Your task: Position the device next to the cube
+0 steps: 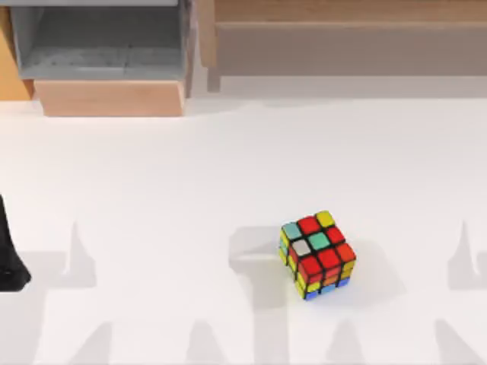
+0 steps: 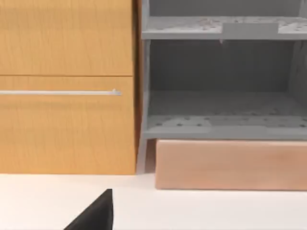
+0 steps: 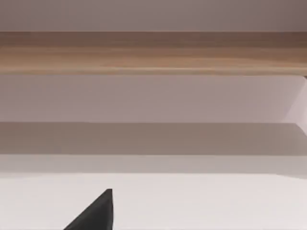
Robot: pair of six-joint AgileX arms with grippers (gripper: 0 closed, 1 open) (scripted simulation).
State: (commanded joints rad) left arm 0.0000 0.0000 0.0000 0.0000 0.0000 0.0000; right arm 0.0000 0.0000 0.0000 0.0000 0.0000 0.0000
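The cube stands on the white table, right of the middle and towards the front. It is a scrambled puzzle cube with black edges and red, yellow, green and white stickers on top. The device is out of view. A black part of my left arm sits at the table's left edge, far from the cube. A black tip of my left gripper pokes into the left wrist view, low over the table. The right wrist view has the same kind of black tip of my right gripper.
A grey open shelf unit with a pale wooden base stands at the back left. Beside it is a wooden cabinet front with a thin metal handle. A long wooden shelf runs along the back right.
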